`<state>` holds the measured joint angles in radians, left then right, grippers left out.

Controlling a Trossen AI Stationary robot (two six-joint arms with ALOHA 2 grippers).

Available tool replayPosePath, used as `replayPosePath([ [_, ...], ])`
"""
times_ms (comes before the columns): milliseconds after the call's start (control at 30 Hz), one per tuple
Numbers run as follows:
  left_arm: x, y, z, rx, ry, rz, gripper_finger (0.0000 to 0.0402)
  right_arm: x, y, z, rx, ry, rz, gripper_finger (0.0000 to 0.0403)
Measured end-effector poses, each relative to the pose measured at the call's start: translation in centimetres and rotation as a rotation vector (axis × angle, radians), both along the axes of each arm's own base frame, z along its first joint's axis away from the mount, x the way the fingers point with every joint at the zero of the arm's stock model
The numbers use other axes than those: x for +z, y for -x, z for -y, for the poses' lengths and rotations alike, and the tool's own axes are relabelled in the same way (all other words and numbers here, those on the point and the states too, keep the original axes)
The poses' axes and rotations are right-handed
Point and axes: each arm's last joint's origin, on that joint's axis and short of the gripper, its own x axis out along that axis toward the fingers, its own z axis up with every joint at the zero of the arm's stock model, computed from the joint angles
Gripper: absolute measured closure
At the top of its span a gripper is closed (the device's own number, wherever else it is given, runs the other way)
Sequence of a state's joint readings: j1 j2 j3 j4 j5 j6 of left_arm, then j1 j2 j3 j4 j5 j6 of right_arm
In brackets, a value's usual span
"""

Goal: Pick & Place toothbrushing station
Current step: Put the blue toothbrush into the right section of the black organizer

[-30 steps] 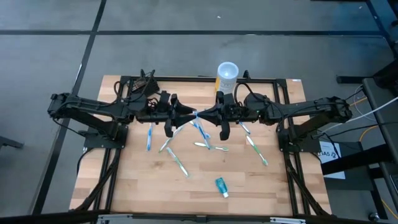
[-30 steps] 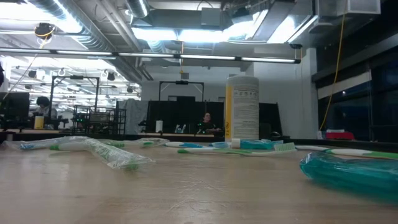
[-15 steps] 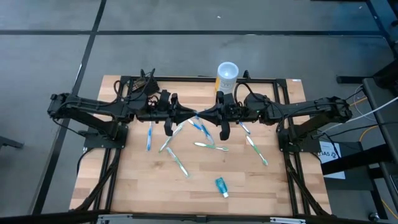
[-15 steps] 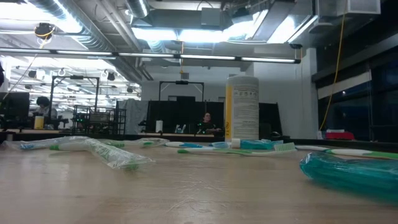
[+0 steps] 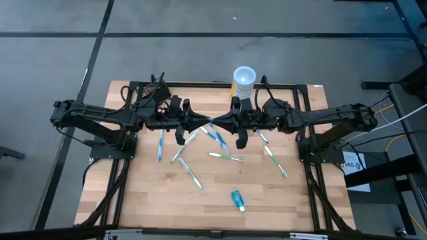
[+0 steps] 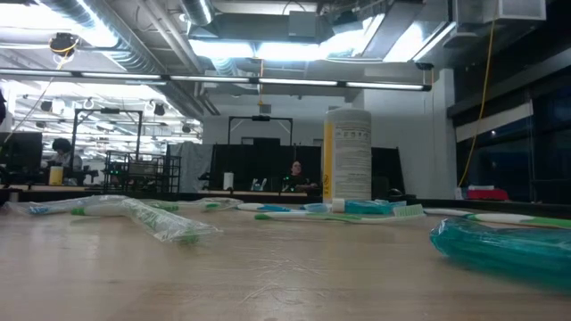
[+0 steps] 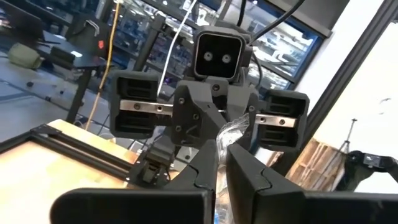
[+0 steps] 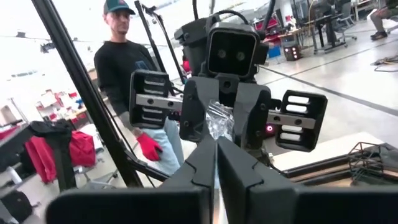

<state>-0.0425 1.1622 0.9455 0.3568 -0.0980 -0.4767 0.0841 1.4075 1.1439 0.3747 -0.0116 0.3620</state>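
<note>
Clamped tight at the left gripper point(image 5: 205, 123) on the crinkled clear sleeve of a wrapped toothbrush point(image 8: 217, 122), held up off the wood. Met tip to tip by the right gripper point(image 5: 217, 123) on the same sleeve; cannot tell whether gripping or letting go there.

Not in either gripper: the toothbrushing station point(image 5: 157, 85), a small black holder, seemingly open wire. Found well apart from the left fingertips, back along that arm and on its far side, at the table edge. Also loose toothbrushes point(image 5: 190, 172) under and nearer than both grippers, a teal tube point(image 5: 237, 199) nearer again, and a white-and-yellow cup point(image 5: 244, 79) just beyond the right wrist.

Probably light and stiff, likely to skate on the wood or tip if nudged. Best taken across the short width, low on the frame, squarely; thin wire may slip.
</note>
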Motion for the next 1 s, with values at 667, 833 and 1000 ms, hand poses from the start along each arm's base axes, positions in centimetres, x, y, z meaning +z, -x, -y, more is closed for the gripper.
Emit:
replayPosePath([
  [667,1.7,6.1,-1.4,0.442,-0.154,-0.149,0.0391,0.7,1.7,-0.2,-0.06,-0.048,-0.066,0.0255],
  [833,1.3,10.1,-1.8,0.646,-0.195,-0.305,0.0392,1.6,4.0,-0.2,-0.112,-0.037,-0.126,0.0266],
  [1000,0.3,11.2,-2.1,0.836,-0.257,-0.447,0.0395,2.2,5.4,-0.4,-0.153,-0.034,-0.146,0.0273],
])
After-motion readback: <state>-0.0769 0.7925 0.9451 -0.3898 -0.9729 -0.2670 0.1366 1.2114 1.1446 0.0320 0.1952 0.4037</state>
